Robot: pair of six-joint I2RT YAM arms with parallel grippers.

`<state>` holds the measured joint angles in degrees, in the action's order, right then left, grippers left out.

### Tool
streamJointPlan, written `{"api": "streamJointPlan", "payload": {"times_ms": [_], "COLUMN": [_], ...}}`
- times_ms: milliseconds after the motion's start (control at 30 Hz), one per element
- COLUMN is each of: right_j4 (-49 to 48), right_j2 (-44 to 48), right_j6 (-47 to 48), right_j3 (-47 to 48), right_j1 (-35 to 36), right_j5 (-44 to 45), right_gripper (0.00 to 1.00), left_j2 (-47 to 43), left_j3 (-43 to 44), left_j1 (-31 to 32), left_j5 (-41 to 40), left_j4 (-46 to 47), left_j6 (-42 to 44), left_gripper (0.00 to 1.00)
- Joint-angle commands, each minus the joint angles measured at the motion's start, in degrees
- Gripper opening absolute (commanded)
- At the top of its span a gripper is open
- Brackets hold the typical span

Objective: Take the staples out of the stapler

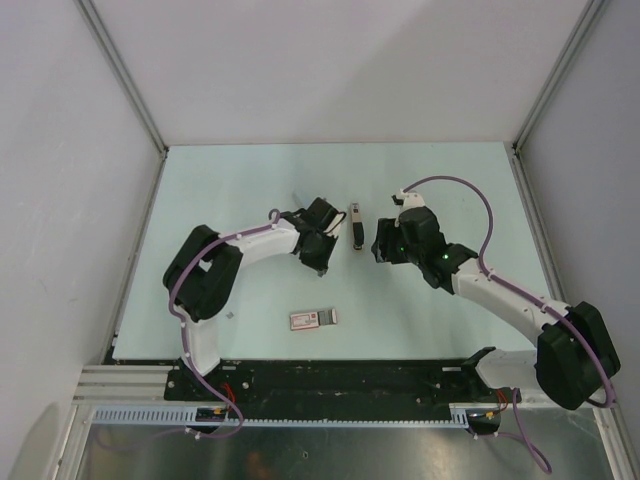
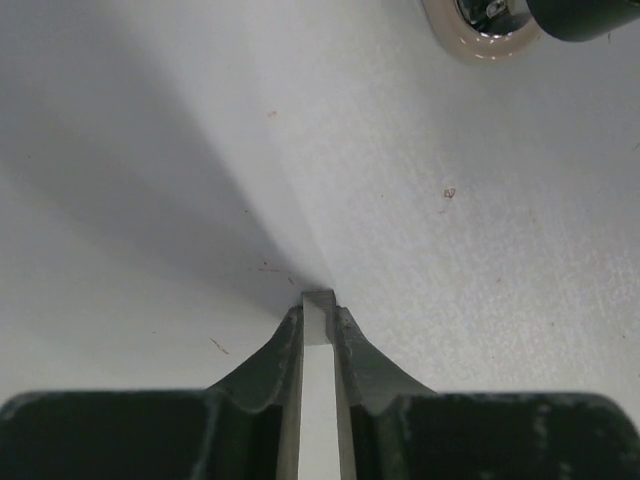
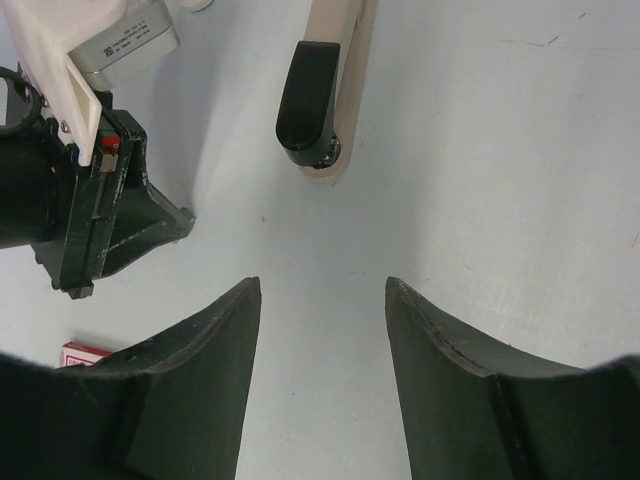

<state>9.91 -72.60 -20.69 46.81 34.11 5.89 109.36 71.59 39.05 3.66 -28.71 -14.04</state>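
Observation:
The stapler (image 1: 354,225) is a slim beige body with a black top lever. It lies on the table between my two grippers and also shows in the right wrist view (image 3: 318,100) and at the top edge of the left wrist view (image 2: 490,30). My left gripper (image 1: 321,262) is just left of it, close over the table. In the left wrist view the left gripper (image 2: 320,308) is shut on a thin pale metallic strip (image 2: 319,330) that looks like a staple strip. My right gripper (image 1: 379,245) is open and empty (image 3: 322,285), just short of the stapler.
A small flat pink-and-white block with a grey end (image 1: 313,319) lies nearer the table's front edge, and its corner shows in the right wrist view (image 3: 85,353). The left arm's gripper body (image 3: 100,215) stands close to the left of the stapler. White walls enclose the table.

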Motion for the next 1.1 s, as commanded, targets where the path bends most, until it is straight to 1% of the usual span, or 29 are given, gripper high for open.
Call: {"api": "streamJointPlan", "payload": {"times_ms": [0,200,333,433,533,667,733,800,933,1067], "right_j4": [-2.4,-4.3,-6.6,-7.5,-8.8,-15.9,-21.1,-26.5,-37.3,-47.2], "right_j2": [1.9,3.8,6.5,7.8,9.4,11.1,11.0,10.7,10.0,8.4], "right_j6": [0.9,0.3,-0.2,-0.7,-2.1,-5.6,-8.6,-12.1,-18.7,-24.3], "right_j3": [0.0,0.2,0.5,1.6,2.2,2.2,2.2,2.2,2.2,2.9], "right_j1": [-0.3,-0.8,-1.4,-1.5,-1.7,-1.8,-1.8,-1.8,-1.6,-0.5], "right_j5": [-0.4,-3.7,-9.7,-13.3,-17.2,-22.4,-25.6,-28.5,-33.1,-35.6], "right_gripper": [0.57,0.60,0.62,0.63,0.65,0.69,0.70,0.70,0.70,0.71], "left_j2": [1.8,-3.7,-8.4,-12.4,-15.4,-17.7,-19.2,-22.0,-27.1,-30.6], "left_j3": [0.9,3.6,8.1,13.7,20.8,26.6,26.6,24.4,20.8,17.5], "left_j1": [1.1,0.8,-0.9,-4.2,-8.2,-13.5,-15.6,-17.0,-17.6,-17.7], "left_j5": [3.1,8.4,14.6,21.4,29.3,42.2,47.8,51.5,55.8,57.7], "left_j4": [-0.1,-0.1,-0.1,-0.1,-0.1,0.8,3.0,6.8,12.1,16.9], "left_j6": [-0.5,1.4,3.0,3.2,1.3,-3.7,-7.4,-10.5,-14.0,-16.8], "left_gripper": [0.15,0.10,0.10,0.13,0.15,0.16,0.17,0.18,0.21,0.21]}}
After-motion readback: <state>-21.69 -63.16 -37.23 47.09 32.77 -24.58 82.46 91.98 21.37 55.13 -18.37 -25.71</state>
